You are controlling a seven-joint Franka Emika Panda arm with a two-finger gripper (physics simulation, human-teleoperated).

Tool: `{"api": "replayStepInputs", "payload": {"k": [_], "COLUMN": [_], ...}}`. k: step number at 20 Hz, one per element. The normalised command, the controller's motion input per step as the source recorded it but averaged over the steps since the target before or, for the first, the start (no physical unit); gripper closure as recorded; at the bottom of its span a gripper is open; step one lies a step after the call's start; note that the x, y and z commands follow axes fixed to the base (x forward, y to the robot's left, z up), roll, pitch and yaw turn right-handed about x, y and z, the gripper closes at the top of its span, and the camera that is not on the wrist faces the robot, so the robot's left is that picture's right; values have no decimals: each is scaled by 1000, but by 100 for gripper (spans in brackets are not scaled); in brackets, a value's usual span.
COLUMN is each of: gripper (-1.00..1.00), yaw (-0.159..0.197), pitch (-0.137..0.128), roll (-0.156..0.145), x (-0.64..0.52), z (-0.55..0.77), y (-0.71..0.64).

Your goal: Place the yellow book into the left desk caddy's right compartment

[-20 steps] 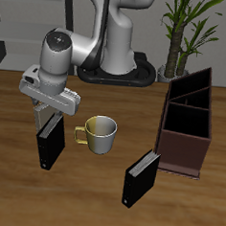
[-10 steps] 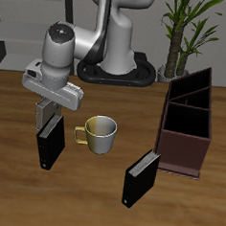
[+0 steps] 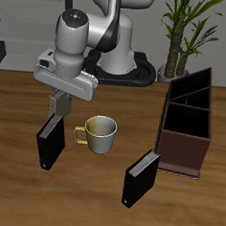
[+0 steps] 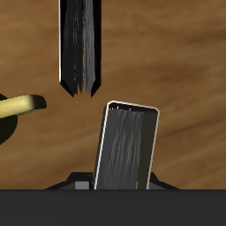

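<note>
My gripper (image 3: 59, 105) hangs above the table behind a black book, shut on the yellow book (image 3: 59, 102), a small thin tan-grey book held upright and clear of the table. In the wrist view the yellow book (image 4: 128, 146) stands between my fingers, its page edges facing the camera, and my gripper (image 4: 119, 183) clamps its near end. The left desk caddy (image 3: 188, 126), a tall maroon-brown box with inner dividers, stands well away across the table, beyond the mug. Its compartments look empty.
A black book (image 3: 50, 142) stands just below my gripper, towards the table's front edge, and shows in the wrist view (image 4: 79, 44). A golden mug (image 3: 100, 132) sits between gripper and caddy. A second black book (image 3: 141, 177) stands in front of the caddy. A potted plant (image 3: 184, 29) stands behind.
My gripper has risen and moved back from the black book, carrying the yellow book up with it. The other objects have not moved.
</note>
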Motion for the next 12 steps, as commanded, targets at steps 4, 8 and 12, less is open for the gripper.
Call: {"api": "replayStepInputs", "payload": {"k": [4, 8, 12], "gripper": [100, 100, 100], "yaw": [2, 1, 8], "pitch": [-37, -21, -23], "roll": [43, 17, 54], "x": [145, 58, 65], "z": [436, 365, 358], "y": [453, 408, 627]}}
